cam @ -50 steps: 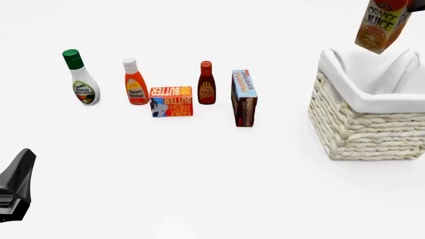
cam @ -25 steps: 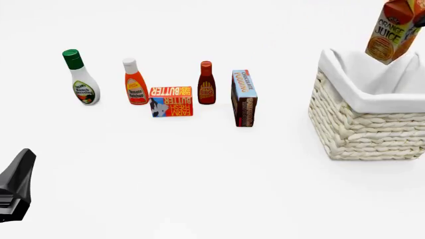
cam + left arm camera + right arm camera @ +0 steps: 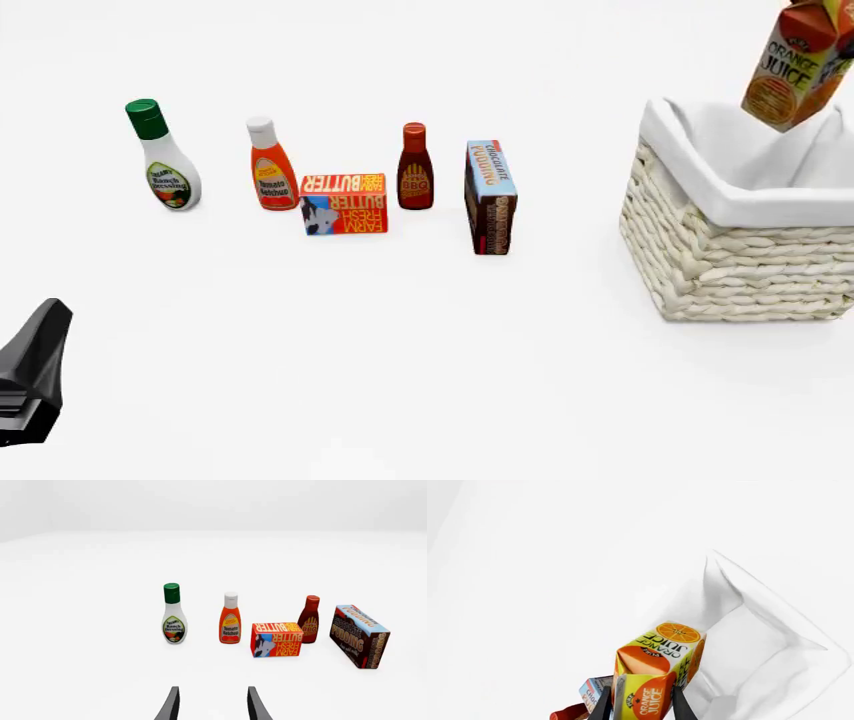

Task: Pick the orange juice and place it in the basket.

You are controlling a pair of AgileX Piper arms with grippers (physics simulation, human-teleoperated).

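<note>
Orange juice (image 3: 797, 68) | tilted, clamped in my right end effector (image 3: 639, 706) above basket (image 3: 731, 262), high to clear its rim | left end effector (image 3: 212, 705) parked apart, empty.

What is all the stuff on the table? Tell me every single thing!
ranch dressing bottle: one, white with green cap, far left of the row
tomato ketchup bottle: one, orange with white cap, right of the ranch
butter box: one, red-orange, lying flat
BBQ sauce bottle: one, dark red, behind the butter
chocolate pudding box: one, brown and blue, on edge
basket: one, cream wicker, white liner, right side
orange juice: one, orange-yellow carton, tilted above the basket
left end effector: black, open, holding nothing
right end effector: black, gripping the carton
</note>
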